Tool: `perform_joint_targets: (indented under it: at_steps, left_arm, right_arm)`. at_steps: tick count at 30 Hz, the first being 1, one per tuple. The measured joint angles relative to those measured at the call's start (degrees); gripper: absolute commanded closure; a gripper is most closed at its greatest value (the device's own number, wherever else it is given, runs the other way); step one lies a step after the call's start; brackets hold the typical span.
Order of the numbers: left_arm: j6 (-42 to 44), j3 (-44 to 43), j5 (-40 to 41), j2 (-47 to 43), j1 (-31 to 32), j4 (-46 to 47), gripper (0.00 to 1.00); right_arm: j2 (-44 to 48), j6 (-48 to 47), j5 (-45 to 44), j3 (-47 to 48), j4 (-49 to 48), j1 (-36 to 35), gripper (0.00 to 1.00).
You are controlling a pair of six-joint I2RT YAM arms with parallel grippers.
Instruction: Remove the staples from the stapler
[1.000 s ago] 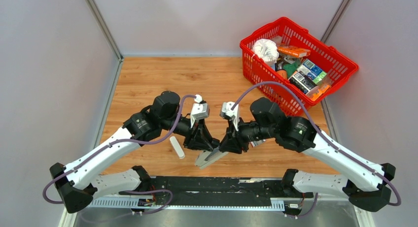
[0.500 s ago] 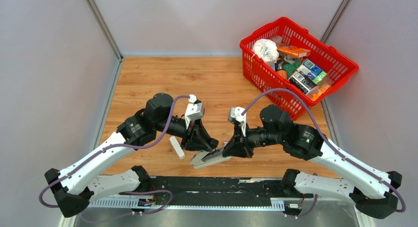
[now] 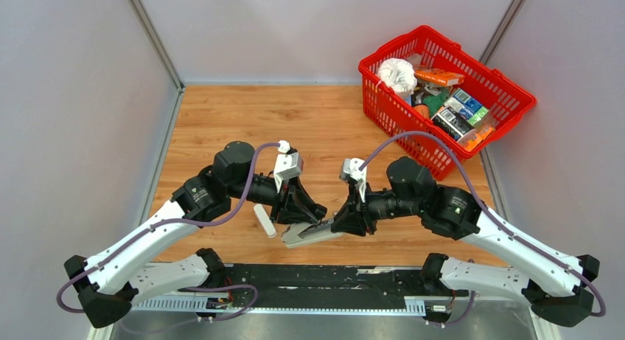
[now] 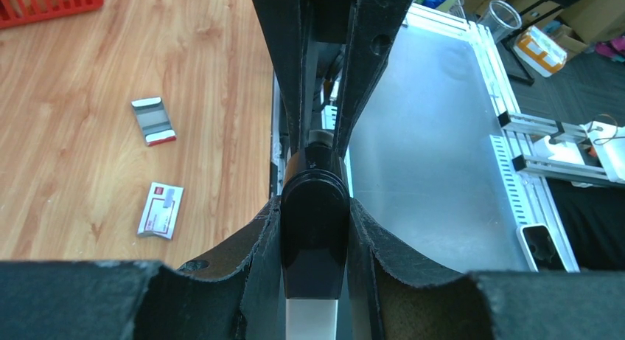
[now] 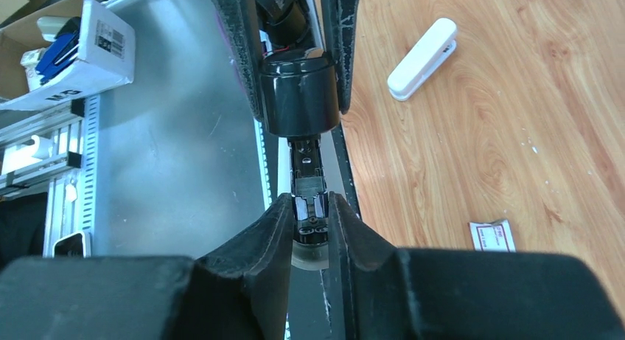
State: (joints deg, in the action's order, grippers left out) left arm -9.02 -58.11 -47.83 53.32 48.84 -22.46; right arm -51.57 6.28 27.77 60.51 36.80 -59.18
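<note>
I hold a stapler [image 3: 306, 234], grey-white with a black end, between both grippers above the table's near edge. My left gripper [image 3: 309, 216] is shut on its black end, shown as a black cap [image 4: 315, 229] in the left wrist view. My right gripper [image 3: 337, 225] is shut on the other end, where the open metal channel [image 5: 307, 170] shows between my fingers [image 5: 273, 229]. I cannot make out any staples in the channel. My left gripper [image 4: 315, 285] and right gripper [image 5: 309, 222] face each other closely.
A second, white stapler [image 3: 264, 220] lies on the wood left of my grippers. A small red-and-white flat box [image 4: 160, 209] and a small silver piece with a red edge [image 4: 153, 121] lie on the wood. A red basket [image 3: 516, 96] of goods stands at the back right.
Both grippers have barely moved with the stapler. Both stay shut on it.
</note>
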Motion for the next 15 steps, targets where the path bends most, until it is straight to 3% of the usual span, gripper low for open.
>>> perform_joint_targets:
  at_steps: [4,10,12,15]
  left_arm:
    - [0.8,0.0,1.1,0.1,0.3,0.2,1.0]
    - [2.3,0.0,2.5,0.5,0.3,0.3,1.0]
    - [2.6,0.0,3.0,0.8,0.3,0.2,1.0]
    - [3.0,0.0,5.1,1.5,0.3,-0.1,1.0]
  right_arm:
    - [0.0,0.2,-2.9,1.5,2.1,-0.1,0.61]
    - [0.0,0.2,-8.6,5.7,6.3,-0.2,0.54]
    - [0.0,0.2,-10.8,7.5,7.2,-0.2,0.59]
    - [-0.1,0.8,-14.0,10.2,7.3,-0.3,0.76]
